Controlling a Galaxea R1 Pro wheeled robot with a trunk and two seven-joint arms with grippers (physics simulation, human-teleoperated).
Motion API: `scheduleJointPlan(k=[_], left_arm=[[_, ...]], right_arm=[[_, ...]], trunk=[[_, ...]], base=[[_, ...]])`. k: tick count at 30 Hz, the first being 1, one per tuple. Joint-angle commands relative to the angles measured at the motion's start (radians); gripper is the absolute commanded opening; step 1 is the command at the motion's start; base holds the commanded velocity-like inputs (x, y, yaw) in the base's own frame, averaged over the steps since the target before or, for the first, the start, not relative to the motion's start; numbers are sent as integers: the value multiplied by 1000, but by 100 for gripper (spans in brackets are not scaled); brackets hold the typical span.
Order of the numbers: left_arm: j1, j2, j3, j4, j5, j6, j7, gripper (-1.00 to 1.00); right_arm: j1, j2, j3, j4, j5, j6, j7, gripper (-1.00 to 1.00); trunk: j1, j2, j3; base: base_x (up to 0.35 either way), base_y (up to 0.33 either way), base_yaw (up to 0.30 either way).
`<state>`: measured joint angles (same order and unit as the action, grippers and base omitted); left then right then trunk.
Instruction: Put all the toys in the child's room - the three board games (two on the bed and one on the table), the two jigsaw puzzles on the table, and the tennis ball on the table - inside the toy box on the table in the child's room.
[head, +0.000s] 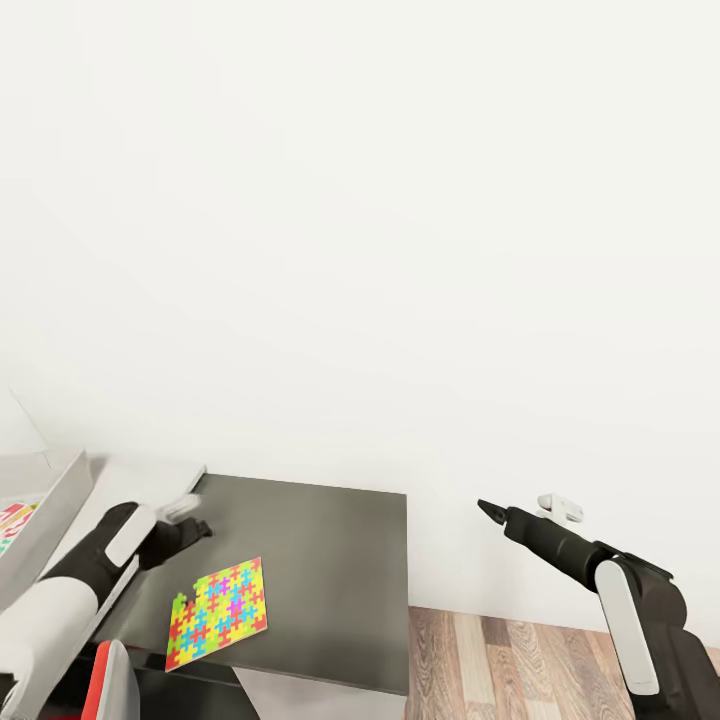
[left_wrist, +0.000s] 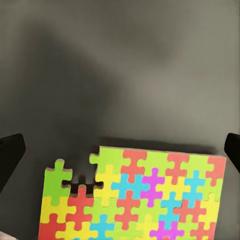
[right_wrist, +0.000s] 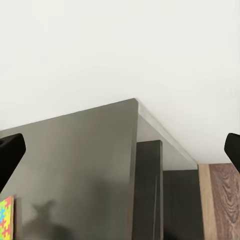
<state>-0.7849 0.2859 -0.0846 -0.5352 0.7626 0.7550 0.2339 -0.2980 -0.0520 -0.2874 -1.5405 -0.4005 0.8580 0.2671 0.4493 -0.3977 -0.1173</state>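
One jigsaw puzzle (head: 215, 612) (left_wrist: 135, 195), a thin board of red, yellow, blue and green pieces with a notch missing at one corner, lies flat on the dark table (head: 330, 560) near its front edge. My left gripper (head: 190, 517) (left_wrist: 120, 150) hovers open just behind and above it, its dark fingertips (left_wrist: 11, 150) spread wider than the board. At the far left stands the light grey toy box (head: 55, 495), holding something colourful that is mostly cut off. My right gripper (head: 490, 510) (right_wrist: 120, 150) hangs open and empty off the table's right end. A corner of the puzzle (right_wrist: 6, 217) shows in the right wrist view.
A plain white wall rises right behind the table. The tabletop's right edge (head: 405, 590) drops to wood floor (head: 520, 660), over which my right arm reaches. The dark tabletop (right_wrist: 75, 160) between the puzzle and that edge is bare.
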Motion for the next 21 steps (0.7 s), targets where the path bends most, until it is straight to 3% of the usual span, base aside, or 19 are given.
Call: scheduleJointPlan(k=[1, 7, 14, 21], left_arm=[[-2, 6, -8, 5, 11, -9, 1, 100], [-3, 17, -9, 18, 12, -63, -25, 100], [-2, 22, -13, 21, 12, -71, -99, 100], [-2, 21, -18, 22, 15, -62, -116, 100]], right_arm=[[-1, 0, -2, -1, 5, 5, 8, 100], [-1, 0, -6, 1, 5, 4, 9, 100], [-1, 0, -7, 2, 3, 3, 9, 100], [-1, 0, -4, 3, 2, 3, 9, 100]], trunk=[[1, -2, -3], [1, -2, -10], [1, -2, -21], [1, -2, -33]], base=[[0, 0, 0], [0, 0, 0], [0, 0, 0], [0, 0, 0]])
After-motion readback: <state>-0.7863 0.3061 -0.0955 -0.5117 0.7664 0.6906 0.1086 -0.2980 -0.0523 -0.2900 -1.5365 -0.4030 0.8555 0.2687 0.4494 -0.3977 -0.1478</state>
